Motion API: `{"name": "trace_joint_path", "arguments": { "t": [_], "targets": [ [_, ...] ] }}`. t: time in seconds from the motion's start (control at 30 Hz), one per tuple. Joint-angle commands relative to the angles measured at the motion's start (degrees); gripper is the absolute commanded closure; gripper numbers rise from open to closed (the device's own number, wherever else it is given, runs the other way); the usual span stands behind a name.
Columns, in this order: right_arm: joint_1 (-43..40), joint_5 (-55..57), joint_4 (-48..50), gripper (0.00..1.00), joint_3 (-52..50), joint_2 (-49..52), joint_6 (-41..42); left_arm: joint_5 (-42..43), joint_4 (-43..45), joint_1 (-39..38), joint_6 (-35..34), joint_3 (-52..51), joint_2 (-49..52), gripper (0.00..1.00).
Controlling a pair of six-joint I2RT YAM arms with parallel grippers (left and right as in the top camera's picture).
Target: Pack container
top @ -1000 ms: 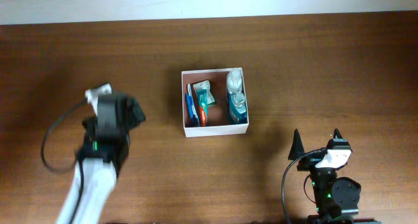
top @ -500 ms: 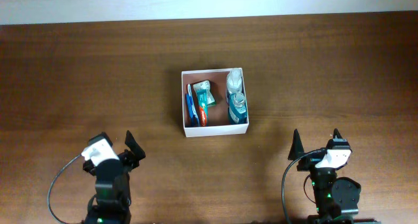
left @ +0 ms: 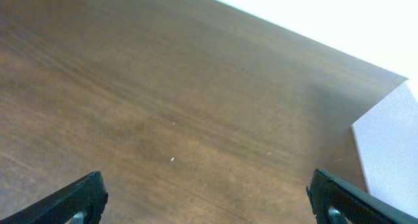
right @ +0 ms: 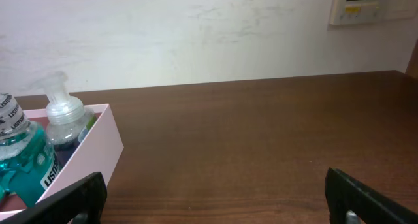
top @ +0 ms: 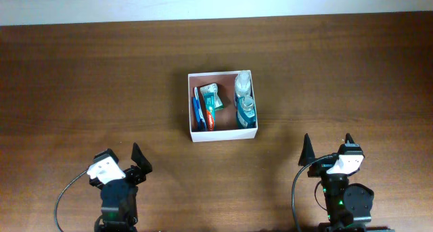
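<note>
Sitting mid-way on brown wooden worktop (top: 81, 76), square white-walled box with pinkish-brown inside (top: 223, 135) lies ahead, inboard of both hands, neither clearly nearer (toiletries (top: 210, 107) already inside). Spread wide, empty: left hand (top: 120, 157), right hand (top: 327, 143).

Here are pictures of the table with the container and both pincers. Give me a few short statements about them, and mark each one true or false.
1. The container holds a toothpaste tube. True.
2. The left pincer grips a bottle. False: it is open and empty.
3. The mouthwash bottle stands outside the box. False: it is inside the container, beside the pump bottle.
4. The right pincer is open and apart from the container. True.
</note>
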Motion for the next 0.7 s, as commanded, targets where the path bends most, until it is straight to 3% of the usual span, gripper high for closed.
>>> {"name": "trace_joint_path", "arguments": {
  "t": [0.0,0.2,0.67],
  "targets": [
    [0.2,0.1,-0.5,0.02,-0.3,-0.5,-0.4,0.9,0.3,0.2,2.0,-0.4,-2.4,0.01],
    [0.2,0.1,-0.5,0.02,-0.3,-0.5,-0.4,6.4,-0.2,0.2,16.1,-0.4,-10.8,0.01],
    [0.2,0.1,-0.5,0.02,-0.3,-0.5,-0.4,12.5,-0.8,3.4,19.4,-0.4,-18.2,0.01]
  ]
}}
